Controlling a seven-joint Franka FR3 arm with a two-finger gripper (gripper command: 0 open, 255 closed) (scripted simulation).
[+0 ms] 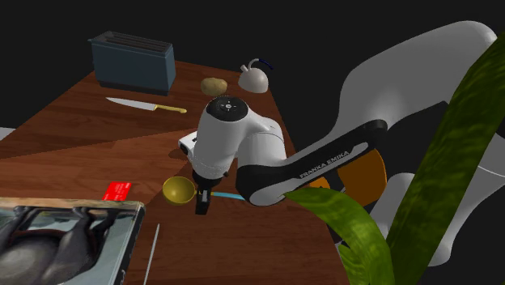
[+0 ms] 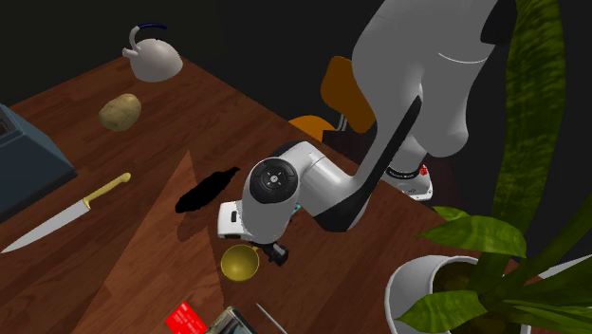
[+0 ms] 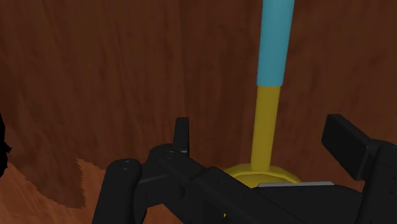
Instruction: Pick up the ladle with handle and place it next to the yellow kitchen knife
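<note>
Shoulder view, L→R: grey panel (image 1: 65, 243) at the lower left corner, with a red card (image 1: 118, 190) just beside it on the wooden table (image 1: 73, 146). Dark blue toaster (image 1: 132, 61) sits at the far edge, and the knife (image 1: 146, 104) with the yellow handle lies flat in front of it. The ladle (image 1: 179, 190) is on the table at the near side, well apart from the knife, with its yellow bowl toward the left and its cyan-tipped handle running right under the arm. The gripper (image 1: 202, 201) is low over the ladle, just right of the bowl. Wrist view: fingers (image 3: 182, 133) are spread, the ladle shaft runs between them with a gap on each side, so it's released and nothing is held. Further right are a potato (image 1: 214, 85) and a white kettle (image 1: 253, 78) near the far corner, then a green plant (image 1: 453, 162).
</note>
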